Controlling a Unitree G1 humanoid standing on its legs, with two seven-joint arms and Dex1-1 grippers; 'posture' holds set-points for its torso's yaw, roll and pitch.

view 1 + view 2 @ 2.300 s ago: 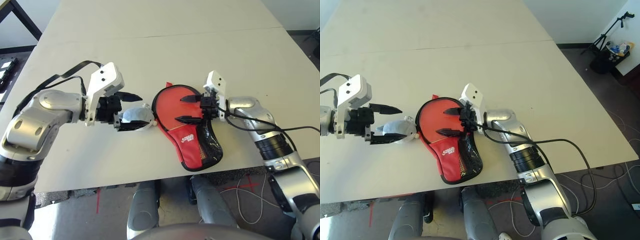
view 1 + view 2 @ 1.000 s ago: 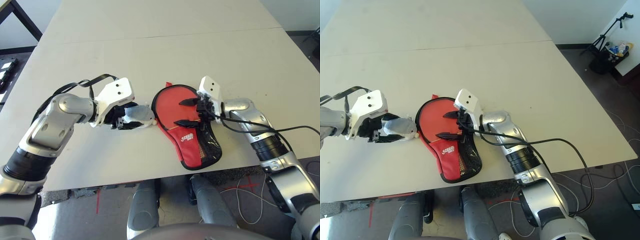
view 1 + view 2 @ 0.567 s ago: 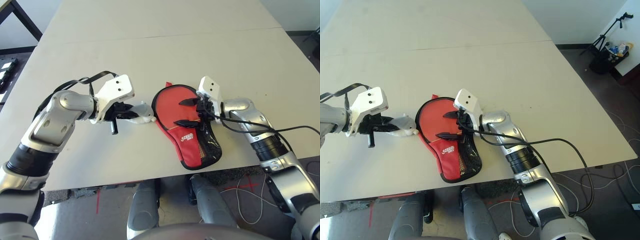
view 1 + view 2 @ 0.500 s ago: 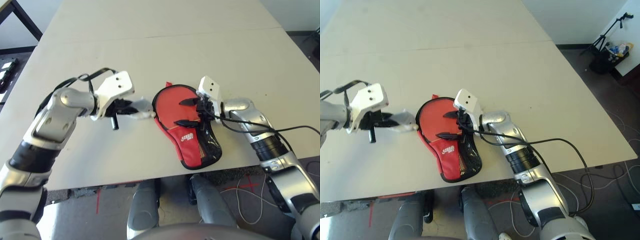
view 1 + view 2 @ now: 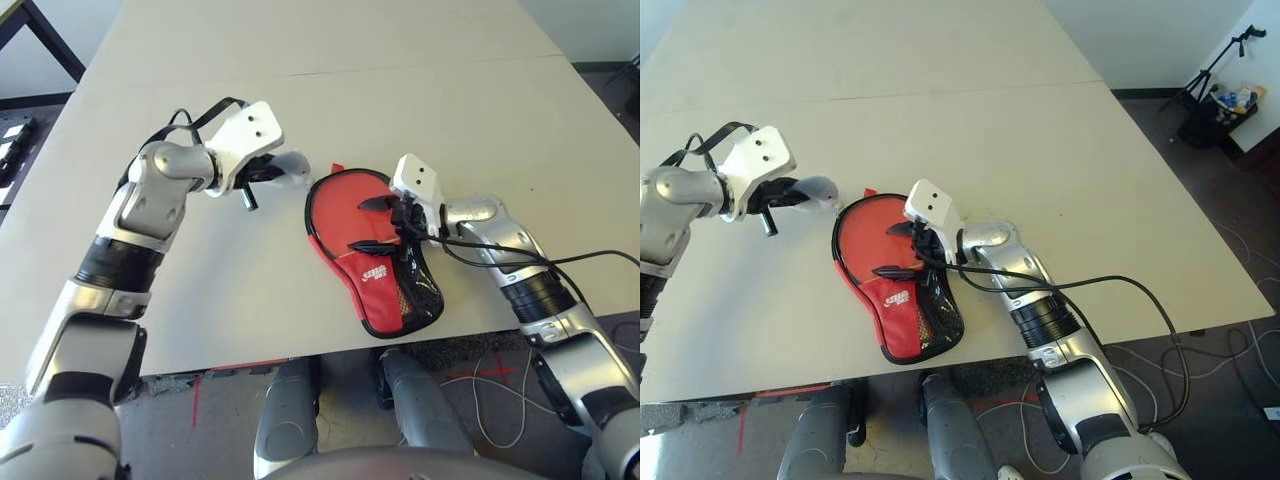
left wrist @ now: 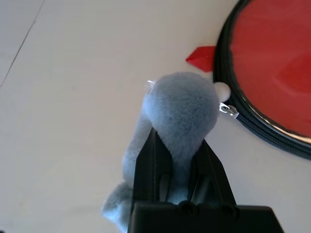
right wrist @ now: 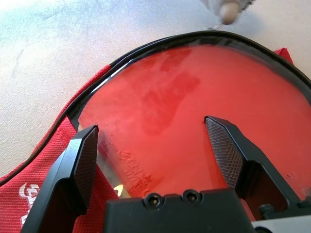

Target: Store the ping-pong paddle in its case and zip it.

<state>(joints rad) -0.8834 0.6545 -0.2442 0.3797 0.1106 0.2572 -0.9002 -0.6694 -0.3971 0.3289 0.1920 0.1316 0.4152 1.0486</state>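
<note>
Up close, left claw [image 6: 181, 160] grips plush toy [image 6: 182, 109] (right claw [image 7: 158, 145] spread over the paddle [image 7: 194, 116]).

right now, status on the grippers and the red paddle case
Left gripper shut on fluffy blue-grey plush toy, beside case rim. Right gripper open over red fabric paddle-shaped case. Red rubber-faced paddle lies inside, case unzipped.

Paddle [image 7: 194, 121] showing glossy red rubber; case [image 5: 395, 300] showing matt cloth, black mesh; plush toy looking fluffy.
</note>
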